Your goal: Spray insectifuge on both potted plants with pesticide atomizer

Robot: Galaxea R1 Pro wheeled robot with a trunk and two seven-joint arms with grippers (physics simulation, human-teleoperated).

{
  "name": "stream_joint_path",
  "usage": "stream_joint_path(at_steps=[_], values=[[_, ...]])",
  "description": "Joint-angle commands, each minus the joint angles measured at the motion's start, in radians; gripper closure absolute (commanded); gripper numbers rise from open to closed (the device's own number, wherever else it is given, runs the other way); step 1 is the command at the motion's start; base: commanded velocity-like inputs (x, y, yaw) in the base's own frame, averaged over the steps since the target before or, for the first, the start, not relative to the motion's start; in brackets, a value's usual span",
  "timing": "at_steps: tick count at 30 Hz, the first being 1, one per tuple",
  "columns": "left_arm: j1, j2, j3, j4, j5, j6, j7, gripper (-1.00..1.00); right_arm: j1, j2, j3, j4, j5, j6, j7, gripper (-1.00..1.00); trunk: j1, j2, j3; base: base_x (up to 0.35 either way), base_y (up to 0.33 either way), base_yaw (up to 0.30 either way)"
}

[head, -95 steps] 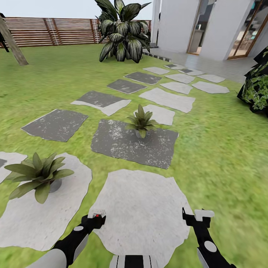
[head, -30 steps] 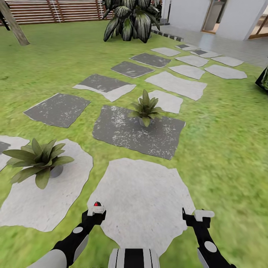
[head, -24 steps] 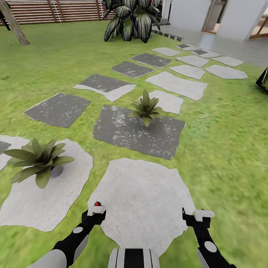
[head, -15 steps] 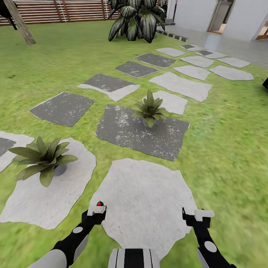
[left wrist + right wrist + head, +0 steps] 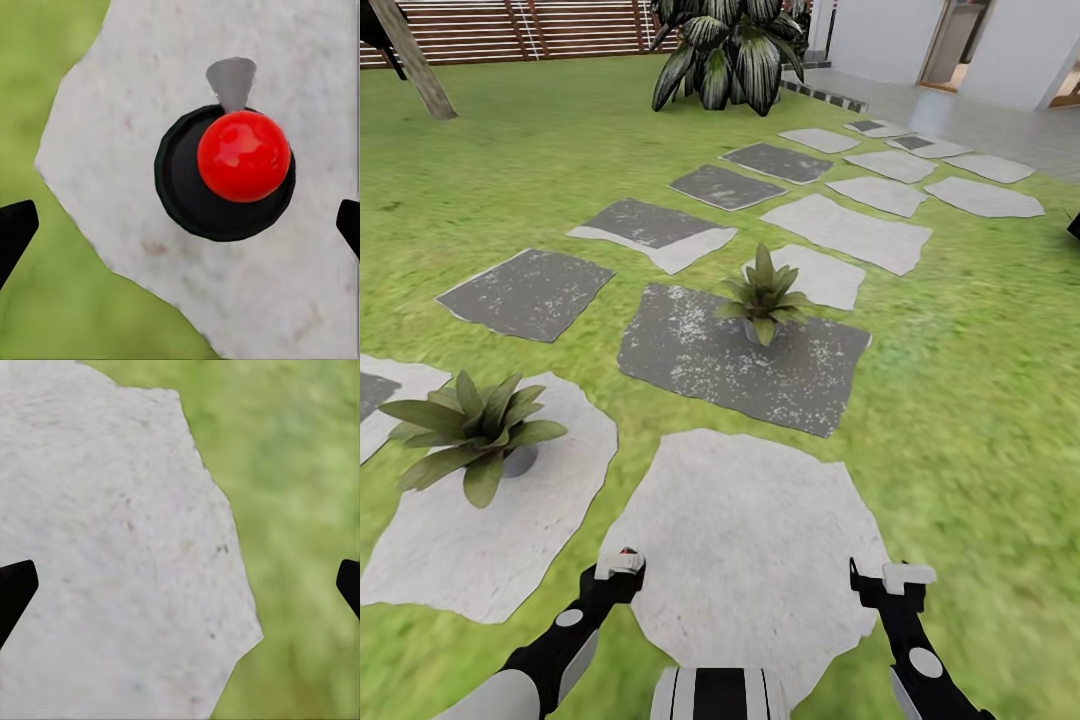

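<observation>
1. The garden lawn point(image 5: 980, 400) spreads out to a slatted fence point(image 5: 560, 25). Flat stepping stones cross it, probably laid as firm, level footing for walking.
2. The pale stone point(image 5: 760, 520) lies directly ahead of the robot, and both arms reach over its near edge.
3. The two potted plants stand apart. One point(image 5: 475, 435) is on a pale slab to the left, and the other point(image 5: 764, 293) is farther off on a dark stone point(image 5: 690, 365). Neither looks sprayed yet, as far as I can judge.
4. The left hand point(image 5: 622, 570) points down at the pale stone with its fingers spread wide, touching nothing. I'd say it is lined up for a grasp from above.
5. The right hand point(image 5: 895, 578) also has its fingers apart and holds nothing. It hangs over the stone's rim and the grass, seemingly parked clear.
6. The pesticide atomizer point(image 5: 225, 176) is most likely the dark round body seen end-on under the left hand. It has a red knob and a grey spout, and it appears to stand upright on the pale stone, centred between the fingers.
</observation>
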Motion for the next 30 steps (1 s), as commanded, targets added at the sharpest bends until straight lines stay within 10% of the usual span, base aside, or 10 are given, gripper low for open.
stream_joint_path(at_steps=[1, 30], values=[[-0.001, 0.000, -0.004, 0.001, 0.003, -0.004, 0.000, -1.00, 0.000, 0.000, 0.001, 0.000, 0.001, -0.003, -0.004, -1.00, 0.000, 0.000, -0.001, 0.050, -0.031, 0.000], [0.002, 0.001, -0.005, 0.002, 0.006, -0.006, 0.000, -1.00, 0.000, 0.000, 0.001, 0.002, 0.001, -0.003, -0.004, -1.00, 0.000, 0.000, -0.001, 0.023, -0.014, 0.000]])
